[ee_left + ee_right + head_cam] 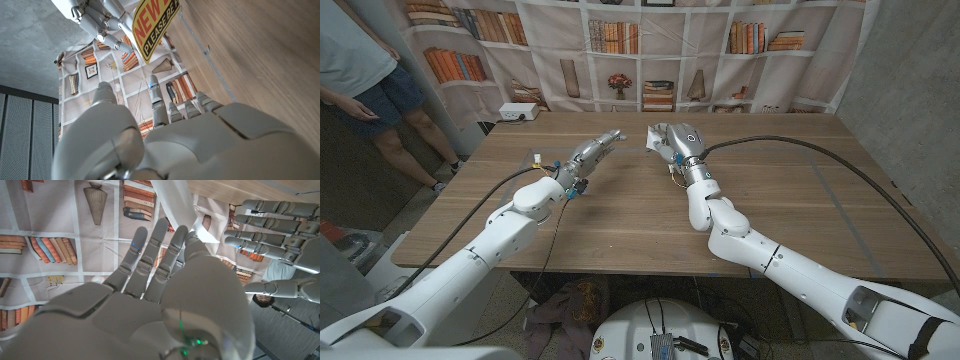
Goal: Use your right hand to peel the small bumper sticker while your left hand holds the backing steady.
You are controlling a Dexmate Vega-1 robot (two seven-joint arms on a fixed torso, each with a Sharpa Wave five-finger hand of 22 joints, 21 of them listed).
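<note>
The small bumper sticker point(156, 24) is yellow with red and black lettering, and my right hand point(92, 17) holds it up above the table. Its white underside point(172, 202) runs up past my right hand's point(165, 290) fingers. In the head view the sticker point(654, 141) is a pale patch at my right hand point(673, 142), over the table's far middle. My left hand point(597, 150) hovers just left of it with fingers stretched out, holding nothing. A small gap separates it from the sticker. My left hand point(170, 145) and its straight fingers point(270, 225) stay apart from the sheet.
The wooden table point(620, 215) spreads below both hands. A white power strip point(518, 112) lies at its far left corner. A person point(365, 80) stands beyond the left edge. A bookshelf-print curtain point(650, 50) hangs behind the table.
</note>
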